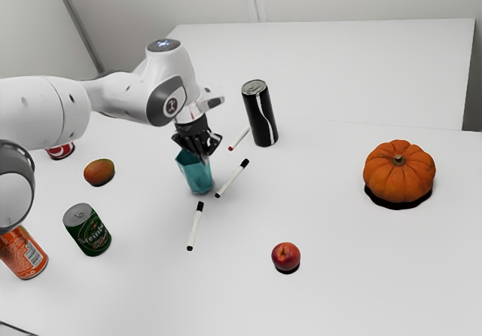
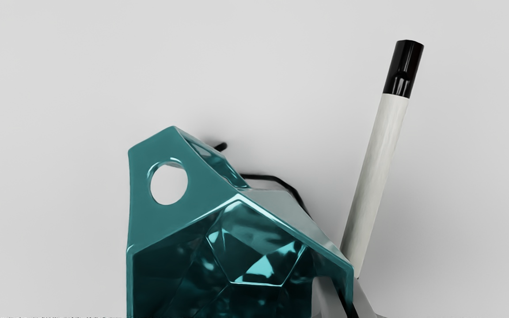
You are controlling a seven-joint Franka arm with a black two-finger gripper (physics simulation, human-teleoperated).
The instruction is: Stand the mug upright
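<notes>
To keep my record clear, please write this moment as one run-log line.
mug: looks roughly upright | end effector: closed on mug wall, one finger inside | marker: beside mug

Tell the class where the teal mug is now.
The teal mug is toward the exterior view's left, with the claw at its rim and a black-capped marker close beside it.

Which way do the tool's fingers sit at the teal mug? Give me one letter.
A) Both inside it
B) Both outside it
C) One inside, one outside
C: in the wrist view, one finger of the tool shows inside the mug, the other just outside, with the mug's wall between them.
</notes>
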